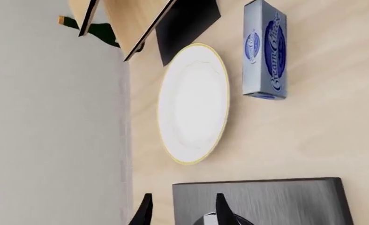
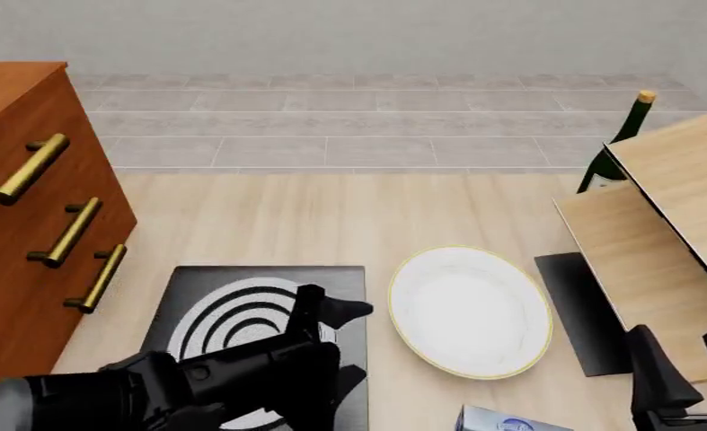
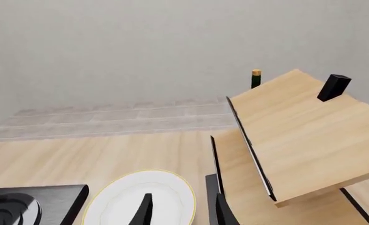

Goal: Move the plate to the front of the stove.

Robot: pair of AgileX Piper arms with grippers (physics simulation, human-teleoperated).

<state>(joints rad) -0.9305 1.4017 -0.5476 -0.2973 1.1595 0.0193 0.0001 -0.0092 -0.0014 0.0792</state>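
Nearest, the left gripper [image 2: 335,310] hovers over the stove [image 2: 198,296], fingers spread and empty, with the plate [image 2: 470,310] just to its right, flat on the table beside the stove. Low at the right edge, the right gripper [image 2: 685,366] is likewise open, about as near. Beyond stands a bottle [image 2: 617,148].

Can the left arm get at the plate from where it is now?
Probably yes. The left gripper sits over the stove beside the plate, jaws open, with nothing between them.
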